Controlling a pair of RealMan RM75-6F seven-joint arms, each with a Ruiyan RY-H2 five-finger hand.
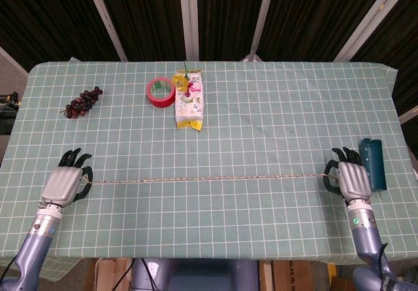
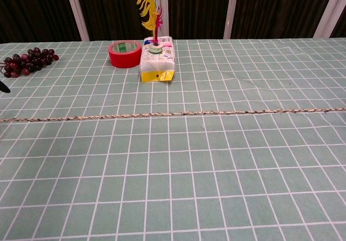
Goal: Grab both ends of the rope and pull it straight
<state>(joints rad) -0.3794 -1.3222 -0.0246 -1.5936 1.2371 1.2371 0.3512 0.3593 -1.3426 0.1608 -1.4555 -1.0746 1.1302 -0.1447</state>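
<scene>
A thin, pale braided rope (image 1: 209, 178) is being stretched in a nearly straight line across the near part of a counter (image 1: 274, 115) covered in a green cloth with a white grid. One end of the rope is being held at the fingers of the left hand (image 1: 65, 185), a grey-backed hand with black fingers that is being moved low above the cloth near the counter's left edge. The other end is being held at the fingers of the right hand (image 1: 350, 181), which is being kept near the right edge. Both hands are being shown with fingers curled around the rope's ends, palms turned down.

Just beside the right hand, on its outer side, a dark teal rectangular case (image 1: 372, 164) is being shown lying on the cloth. At the far side, well apart from the rope, a red roll of tape (image 1: 160, 91), a white and yellow snack packet (image 1: 189, 102) and a bunch of dark purple grapes (image 1: 82, 102) are being shown.

In the chest view the rope (image 2: 173, 114) is being seen running edge to edge, with its twisted strands made plain. A yellow feather (image 2: 147, 3) is being seen standing upright from the packet (image 2: 157, 62). The hands and the teal case are being cut out of this view; only the head view is showing them.
</scene>
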